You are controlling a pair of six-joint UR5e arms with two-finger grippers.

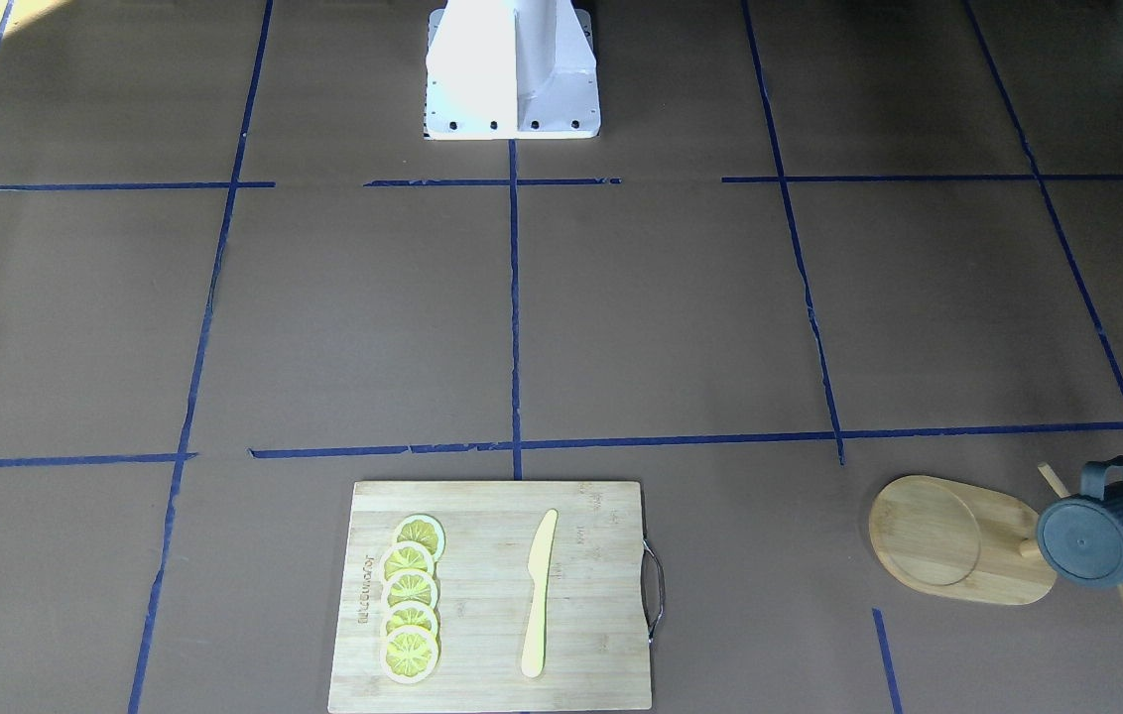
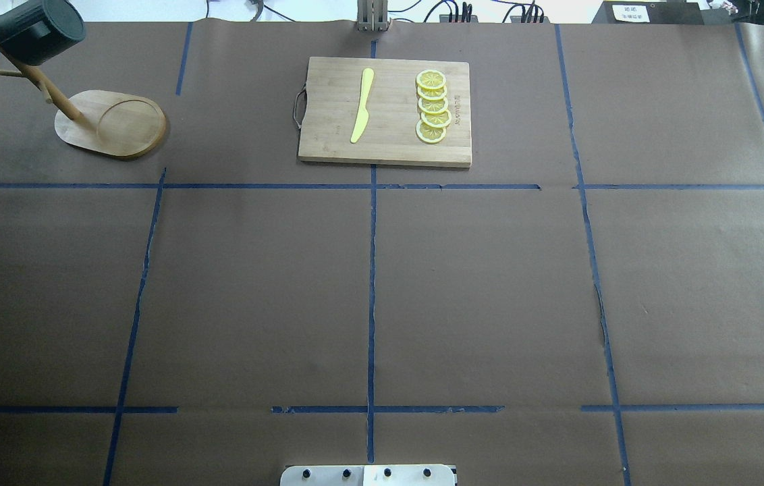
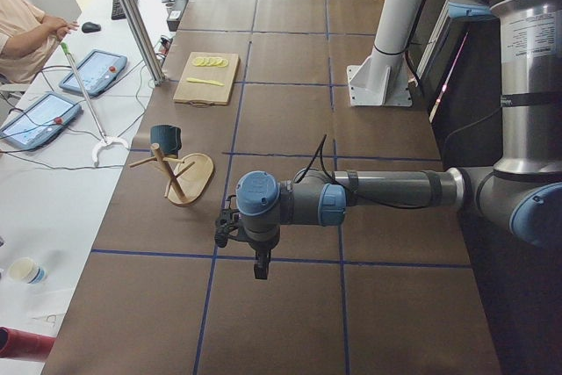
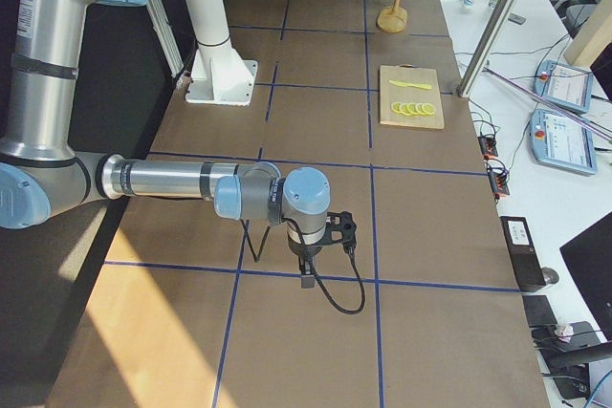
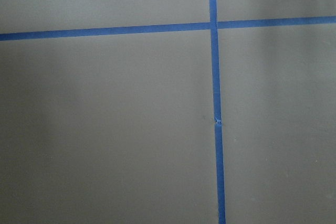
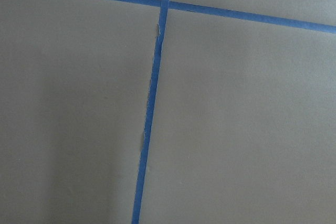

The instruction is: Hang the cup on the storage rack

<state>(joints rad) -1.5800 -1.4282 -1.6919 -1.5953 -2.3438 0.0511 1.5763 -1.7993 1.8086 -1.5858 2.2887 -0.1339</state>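
left gripper [image 3: 261, 266] hanging over bare table [image 3: 290, 305], opening not readable side-on | right gripper [image 4: 306, 279] likewise | neither appearing overhead or from the front | cup [image 2: 38, 30] hanging on storage rack [image 2: 112, 125] at far-left corner; front view alone showing its handle

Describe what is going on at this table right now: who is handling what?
Nothing is being handled. The cup hangs on the storage rack, at the far corner of the table on the robot's left. The left gripper and right gripper hover near the robot's base, away from the rack; whether their fingers are open cannot be told. A cutting board with lemon slices and a yellow knife lies apart.
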